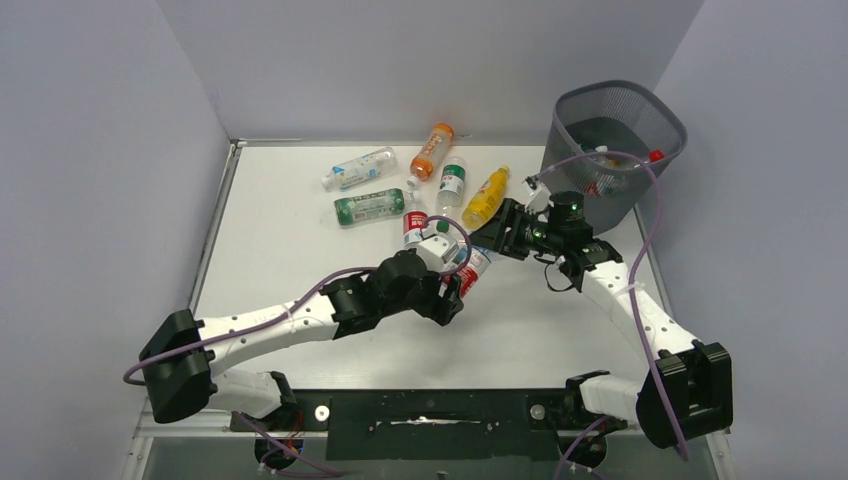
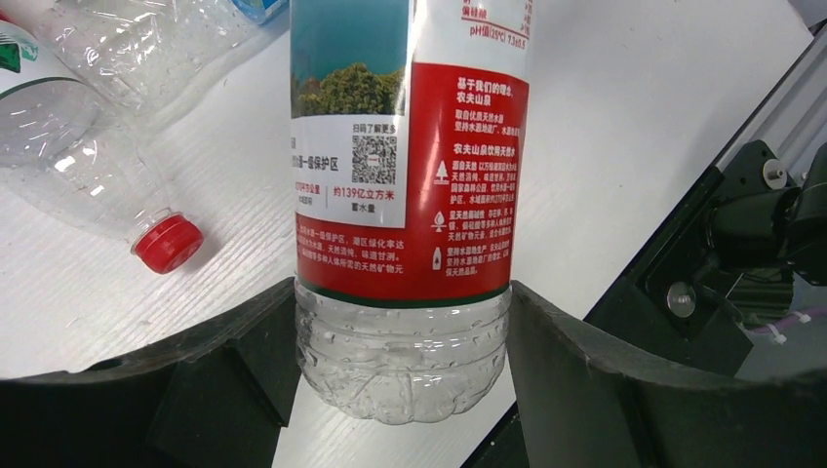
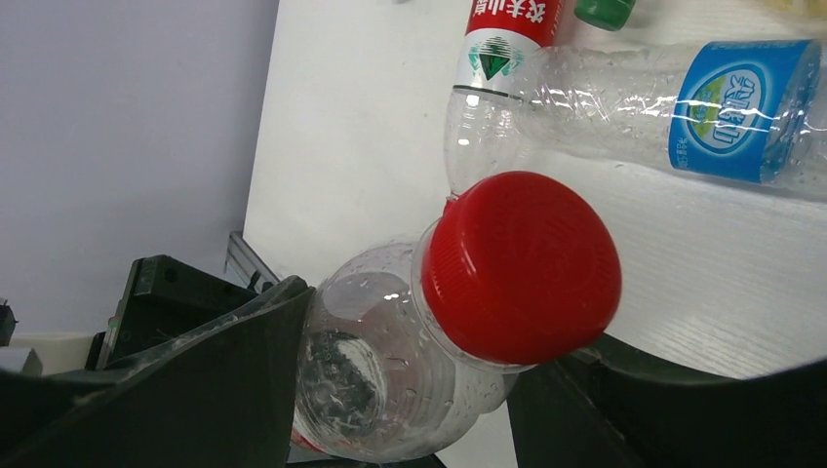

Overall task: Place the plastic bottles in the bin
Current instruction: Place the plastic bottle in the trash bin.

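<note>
Mid-table, the left gripper (image 1: 455,285) and right gripper (image 1: 496,240) meet nose to nose over 1 red-label bottle (image 1: 471,271).

Left wrist view: left gripper (image 2: 402,317) is partly closed, with both fingers (image 2: 244,380) pressed against the clear lower body of the red-label bottle (image 2: 410,195), just under the label. The base points toward the camera. It has a grip.

Right wrist view: right gripper (image 3: 410,341) is about half closed on a clear bottle's shoulder, below its red cap (image 3: 522,268). The body fills the gap between the fingers (image 3: 195,380). The top view suggests it's the same bottle, cap end, but I can't confirm.

- Loose bottles sit in a cluster on the table (image 1: 300,260), far of the grippers:
  - blue-label bottle (image 1: 358,170)
  - green-label bottle (image 1: 370,207)
  - orange bottle (image 1: 432,150)
  - green-cap bottle (image 1: 452,183)
  - yellow bottle (image 1: 486,196)
- 1 more red-label one (image 1: 413,228) lies right beside the left wrist.
- Bin (image 1: 600,90) stands at the far right corner, upright, just beyond the right wrist. Several bottles are already inside and 1 red cap (image 1: 655,155) shows near the rim.
- The held bottle is outside the bin, near it, on its left.
</note>
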{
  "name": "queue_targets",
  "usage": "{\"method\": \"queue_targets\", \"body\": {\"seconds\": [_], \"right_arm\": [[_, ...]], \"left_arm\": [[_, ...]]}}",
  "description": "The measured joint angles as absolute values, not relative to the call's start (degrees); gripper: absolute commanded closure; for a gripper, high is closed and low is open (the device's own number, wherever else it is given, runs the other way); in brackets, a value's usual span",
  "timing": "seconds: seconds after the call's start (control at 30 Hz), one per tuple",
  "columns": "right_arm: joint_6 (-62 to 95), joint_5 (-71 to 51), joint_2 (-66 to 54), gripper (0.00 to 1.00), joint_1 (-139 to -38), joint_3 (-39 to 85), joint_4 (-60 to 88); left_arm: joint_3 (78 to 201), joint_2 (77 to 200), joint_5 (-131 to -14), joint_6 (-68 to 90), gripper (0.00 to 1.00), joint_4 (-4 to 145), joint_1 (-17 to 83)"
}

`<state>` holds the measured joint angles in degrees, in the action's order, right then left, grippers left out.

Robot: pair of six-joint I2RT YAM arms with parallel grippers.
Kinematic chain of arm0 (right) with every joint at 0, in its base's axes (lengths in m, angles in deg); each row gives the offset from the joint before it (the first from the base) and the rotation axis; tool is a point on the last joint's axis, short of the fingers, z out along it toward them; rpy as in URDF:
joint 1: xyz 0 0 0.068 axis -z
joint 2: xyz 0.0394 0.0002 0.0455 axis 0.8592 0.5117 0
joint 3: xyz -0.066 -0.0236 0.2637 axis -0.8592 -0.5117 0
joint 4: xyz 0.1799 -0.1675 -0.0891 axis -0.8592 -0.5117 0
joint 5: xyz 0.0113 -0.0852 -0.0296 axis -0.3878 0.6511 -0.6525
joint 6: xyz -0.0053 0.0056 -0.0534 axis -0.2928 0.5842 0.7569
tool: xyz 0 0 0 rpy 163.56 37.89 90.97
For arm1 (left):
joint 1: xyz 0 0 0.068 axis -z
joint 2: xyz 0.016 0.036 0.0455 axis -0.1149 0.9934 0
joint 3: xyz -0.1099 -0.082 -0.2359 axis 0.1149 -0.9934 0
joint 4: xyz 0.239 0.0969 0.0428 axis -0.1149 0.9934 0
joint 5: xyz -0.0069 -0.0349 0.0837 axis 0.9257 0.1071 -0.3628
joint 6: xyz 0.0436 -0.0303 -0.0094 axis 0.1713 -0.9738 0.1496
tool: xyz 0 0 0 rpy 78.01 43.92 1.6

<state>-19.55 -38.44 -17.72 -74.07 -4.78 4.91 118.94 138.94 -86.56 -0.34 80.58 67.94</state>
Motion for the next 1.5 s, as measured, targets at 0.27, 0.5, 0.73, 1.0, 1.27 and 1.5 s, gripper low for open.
{"method": "queue_targets", "body": {"seconds": [0.27,0.5,0.73,1.0,1.27,1.5], "right_arm": [[-16.75,-33.52,-17.72,0.52,-74.64,1.86,-1.06],[-12.25,-28.38,-15.56,0.53,-74.18,13.34,-7.46],[-7.79,-26.29,-11.15,0.53,-67.43,26.65,-12.88],[-5.15,-25.7,-5.46,0.51,-55.89,44.83,-16.16],[-5.23,-26.2,-1.83,0.5,-46.51,54.82,-15.29],[-7.18,-26.64,3.83,0.49,-38.84,57.4,-13.13]], "left_arm": [[118.91,136.93,-87.7,-0.08,0.17,81.26,67.98],[118.94,132.25,-89.91,-0.04,0.13,84.05,68.03],[118.91,127.16,-92.38,-0.13,0.12,85.72,68.01],[117.89,126.81,-93.05,-0.32,0.12,87.18,68.01],[117.67,126.97,-93.56,-0.34,0.11,87.77,67.98],[117.71,131.4,-94.91,-0.96,0.11,88.03,66.85]]}}
